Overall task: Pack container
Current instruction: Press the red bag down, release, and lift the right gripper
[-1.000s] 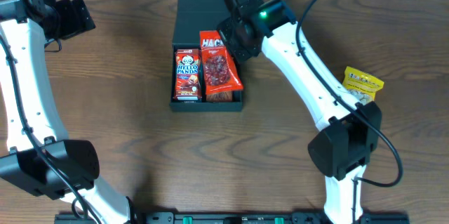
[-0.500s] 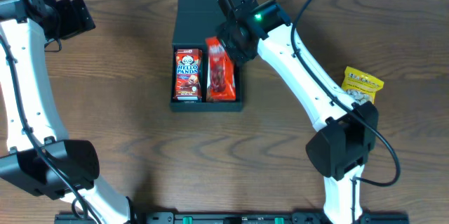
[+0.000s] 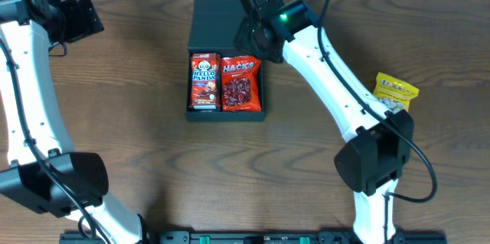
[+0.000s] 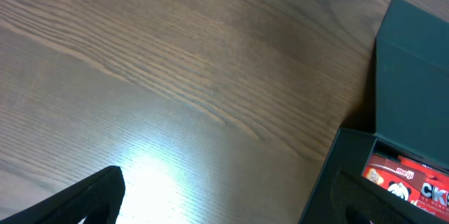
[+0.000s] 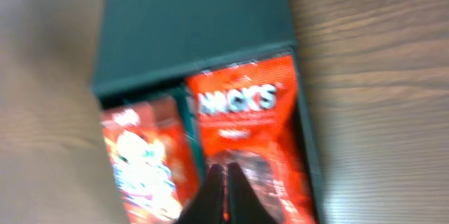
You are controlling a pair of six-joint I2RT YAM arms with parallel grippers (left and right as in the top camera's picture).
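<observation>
Dark wood-grain table. A matte black, square cardboard container sits mid-table, flap lid laid back, holding two glossy red packets. The right gripper, above the container, is pinched shut and empty. The left gripper, far left of it, gapes wide and empty.

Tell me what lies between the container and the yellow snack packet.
Overhead view: only the right arm's white link crosses the stretch between the container and the yellow snack packet; beneath it, bare wooden table.

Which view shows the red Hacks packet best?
Overhead: the whole Hacks packet lies sharp and unobstructed in the container. Right wrist shows it blurred, partly behind the shut right end effector. Left wrist catches only a cropped corner.
</observation>
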